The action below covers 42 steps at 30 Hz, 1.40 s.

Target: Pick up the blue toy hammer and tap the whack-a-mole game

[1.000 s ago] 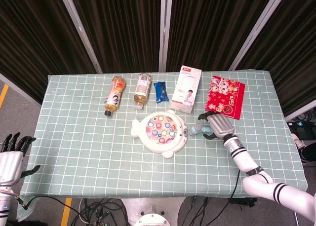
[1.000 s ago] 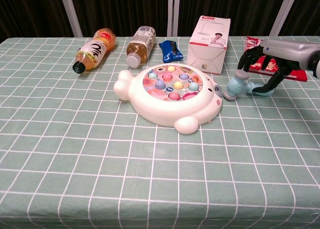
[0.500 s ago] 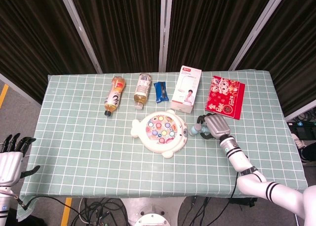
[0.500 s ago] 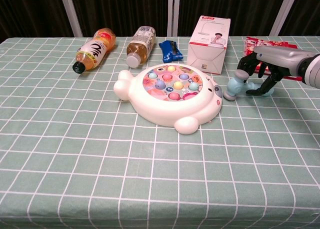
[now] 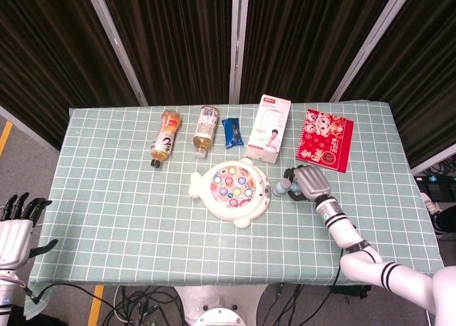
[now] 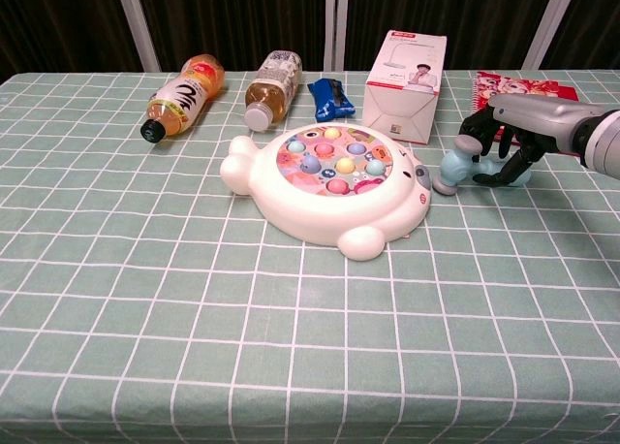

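Seemingly, the right hand (image 6: 511,145) curls around the blue toy hammer (image 6: 463,168) lying just right of the whack-a-mole game, lift and tapping undone.

Two bottles (image 5: 165,138) lying flat, blue packet (image 5: 231,132), white box (image 5: 270,129), red notebook (image 5: 326,139), checked tablecloth (image 5: 121,198)

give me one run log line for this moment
phase: grasping | right hand closing around blue toy hammer | hammer on table | left hand idle

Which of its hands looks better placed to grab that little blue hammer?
The right hand: its fingers already curl over the blue toy hammer beside the whack-a-mole game. The left hand hangs off the table's near left corner.
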{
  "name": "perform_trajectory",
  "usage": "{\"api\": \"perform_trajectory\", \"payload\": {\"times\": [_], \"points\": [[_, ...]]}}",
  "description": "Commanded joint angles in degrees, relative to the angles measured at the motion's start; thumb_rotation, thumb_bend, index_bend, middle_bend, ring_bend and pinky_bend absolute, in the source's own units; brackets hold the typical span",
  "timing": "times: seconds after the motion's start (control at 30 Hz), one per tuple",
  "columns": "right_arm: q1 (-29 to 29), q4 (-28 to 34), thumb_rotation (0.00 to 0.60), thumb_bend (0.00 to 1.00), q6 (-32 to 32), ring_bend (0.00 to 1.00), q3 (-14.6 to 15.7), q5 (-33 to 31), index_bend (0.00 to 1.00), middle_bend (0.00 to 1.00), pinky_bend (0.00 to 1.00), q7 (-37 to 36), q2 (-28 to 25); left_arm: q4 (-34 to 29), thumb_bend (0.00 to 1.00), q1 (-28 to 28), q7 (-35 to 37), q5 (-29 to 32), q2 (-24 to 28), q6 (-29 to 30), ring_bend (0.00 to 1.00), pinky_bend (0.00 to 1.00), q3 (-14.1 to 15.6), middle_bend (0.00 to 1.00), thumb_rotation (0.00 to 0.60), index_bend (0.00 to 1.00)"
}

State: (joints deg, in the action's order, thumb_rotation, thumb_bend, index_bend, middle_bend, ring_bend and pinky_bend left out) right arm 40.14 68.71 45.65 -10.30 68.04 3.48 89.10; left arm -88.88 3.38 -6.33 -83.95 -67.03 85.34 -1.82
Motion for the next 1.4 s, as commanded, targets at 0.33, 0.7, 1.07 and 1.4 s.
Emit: {"api": "perform_trajectory", "payload": {"times": [0.33,0.7,1.07,1.4], "points": [[0.2,-0.3,0.600,0.27,0.1,0.38,0.3,-0.3,0.48,0.49,0.43,0.3,0.3,0.2,0.00,-0.1,0.3,0.0,-0.1,-0.2,0.06,0.04,0.2,0.18,0.600,0.22],[0.4,-0.8,0.600,0.29,-0.2,0.41,0.4,-0.5,0.51,0.51,0.45,0.3,0.5,0.1,0.00,-0.1,0.2,0.1,0.0,-0.6,0.06,0.04,0.3,0.18,0.600,0.22],[0.5,-3.6,0.600,0.39,0.3,0.44,1.0,2.1,0.55,0.54,0.50,-3.4,1.5,-0.3,0.00,0.0,0.0,0.3,0.3,-1.1,0.06,0.04,0.4,0.18,0.600,0.23],[0.3,-6.8,0.600,0.50,1.6,0.49,1.7,6.5,0.61,0.58,0.56,-10.2,2.5,-0.6,0.00,-0.2,0.1,0.2,0.6,-0.9,0.06,0.04,0.5,0.18,0.600,0.23]]}}
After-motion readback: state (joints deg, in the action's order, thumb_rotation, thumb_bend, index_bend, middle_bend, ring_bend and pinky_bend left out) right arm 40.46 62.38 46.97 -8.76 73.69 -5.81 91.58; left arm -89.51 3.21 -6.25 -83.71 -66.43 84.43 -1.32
